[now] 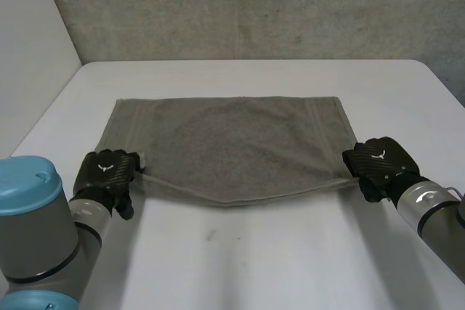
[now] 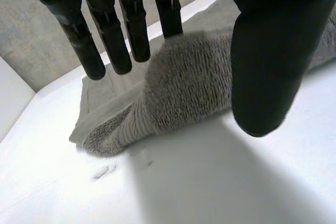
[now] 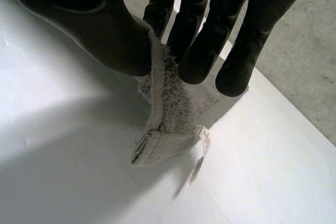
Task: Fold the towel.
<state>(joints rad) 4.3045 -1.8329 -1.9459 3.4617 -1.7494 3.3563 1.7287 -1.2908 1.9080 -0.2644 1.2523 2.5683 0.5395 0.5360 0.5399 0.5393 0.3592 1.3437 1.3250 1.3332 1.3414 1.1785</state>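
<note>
- Left hand [image 1: 107,168] is on the near left corner of the grey towel [image 1: 232,143], at the end of the grey arm with the light-blue cap.
- Its wrist view shows the fingers [image 2: 111,35] straight and the thumb [image 2: 262,66] opposite them. The towel [image 2: 184,82] is bunched up and rises into the gap between them, with the thumb and the finger next to it standing apart.
- Below the fingertips of that hand, the tip of the corner droops and touches the white table [image 2: 220,182].
- Right hand [image 1: 381,161] is on the near right corner of the same towel.
- From the right wrist, the thumb [image 3: 94,24] presses the hemmed edge of the towel [image 3: 173,103] against the fingers [image 3: 197,40], so the cloth is pinched upright between them.
- Just under that pinch the corner folds onto the table, and a small white label [image 3: 203,139] sticks out of the hem beside it.
- Between the two hands the near edge runs in a shallow sag, lowest about midway.
- Beyond both hands the towel lies spread flat, its far edge straight and well short of the table's far side, with a rough grey wall [image 1: 254,5] behind.
</note>
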